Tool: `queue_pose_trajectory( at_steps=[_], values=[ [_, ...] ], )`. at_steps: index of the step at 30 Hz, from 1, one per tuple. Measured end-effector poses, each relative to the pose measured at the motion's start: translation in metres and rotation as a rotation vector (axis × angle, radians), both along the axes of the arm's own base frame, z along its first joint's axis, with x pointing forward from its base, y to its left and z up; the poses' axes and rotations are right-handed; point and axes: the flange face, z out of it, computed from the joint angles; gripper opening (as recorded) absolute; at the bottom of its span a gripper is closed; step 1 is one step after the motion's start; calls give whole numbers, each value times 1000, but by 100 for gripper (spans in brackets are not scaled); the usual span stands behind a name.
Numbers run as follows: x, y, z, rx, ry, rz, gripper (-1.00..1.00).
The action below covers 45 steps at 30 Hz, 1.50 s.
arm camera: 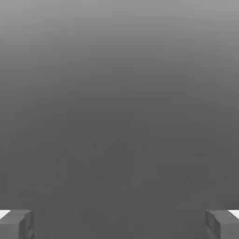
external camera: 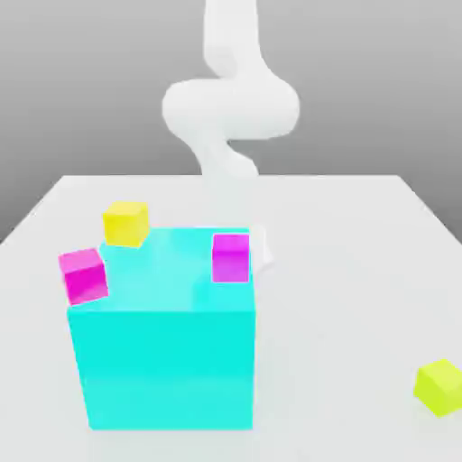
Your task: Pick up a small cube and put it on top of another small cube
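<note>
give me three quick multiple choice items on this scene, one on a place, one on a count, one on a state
1. Where is the lime cube?
A. on the table at the exterior view's right
B. on the cyan block
C. on the yellow cube

2. How many small cubes are there?
A. two
B. four
C. six

3. How does the pincer stand?
A. shut on a cube
B. open, holding nothing
C. shut, empty

Key: 1 A, it sits alone on the table. 2 B, lime, yellow and two magenta. 3 B, its fingers stand wide apart.
</note>
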Motion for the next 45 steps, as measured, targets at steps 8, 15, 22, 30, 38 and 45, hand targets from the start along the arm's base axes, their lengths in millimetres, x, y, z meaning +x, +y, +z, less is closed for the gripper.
queue_pose_trajectory(
  at_steps=[8, 15, 22, 30, 38, 45],
  values=[
    [76, 84, -130, -72, 213, 76, 0],
    [94, 158, -255, -118, 388, 170, 0],
    [65, 234, -381, -144, 563, 292, 0],
    [14, 282, -505, -137, 719, 381, 0],
    [12, 283, -542, -138, 721, 384, -100],
    [14, 279, -483, -143, 721, 376, -100]
  ],
)
